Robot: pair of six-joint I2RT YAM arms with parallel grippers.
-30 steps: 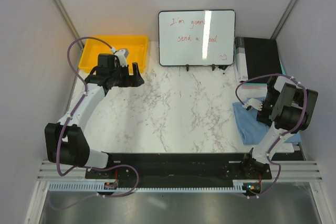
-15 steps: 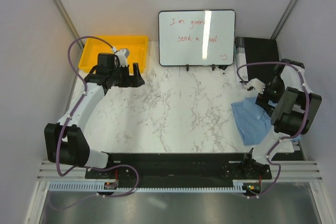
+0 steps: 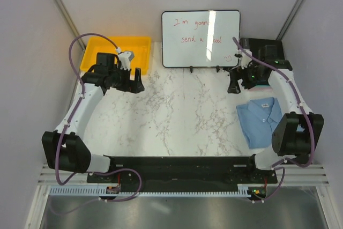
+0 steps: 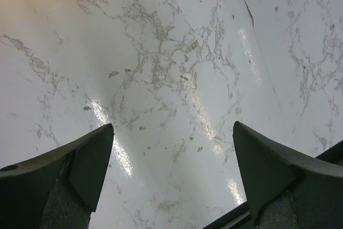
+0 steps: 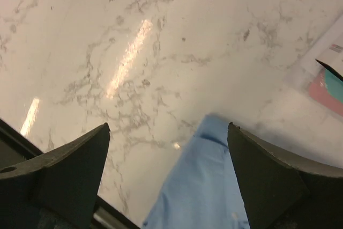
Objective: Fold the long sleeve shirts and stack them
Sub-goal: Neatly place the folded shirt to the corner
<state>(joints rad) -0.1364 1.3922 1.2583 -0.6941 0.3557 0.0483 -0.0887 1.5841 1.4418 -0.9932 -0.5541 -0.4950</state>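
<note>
A light blue long sleeve shirt (image 3: 261, 121) lies folded flat at the right edge of the marble table, collar and white neck label facing up. It also shows in the right wrist view (image 5: 203, 186), low in the frame. My right gripper (image 3: 234, 85) is open and empty, above bare table behind and left of the shirt; its fingers (image 5: 69, 170) stand wide apart. My left gripper (image 3: 138, 83) is open and empty over bare marble at the back left; its fingers (image 4: 75, 167) are spread, nothing between them.
A yellow plastic tray (image 3: 116, 53) sits at the back left behind my left gripper. A whiteboard (image 3: 201, 38) with red writing stands at the back centre. A black box (image 3: 263, 57) with coloured papers (image 5: 329, 87) lies at the back right. A black rail (image 3: 182, 163) runs along the near edge.
My right arm has swung from over the shirt at the right edge up and back toward the whiteboard, leaving the folded shirt uncovered on the table. My left gripper stayed roughly in place.
</note>
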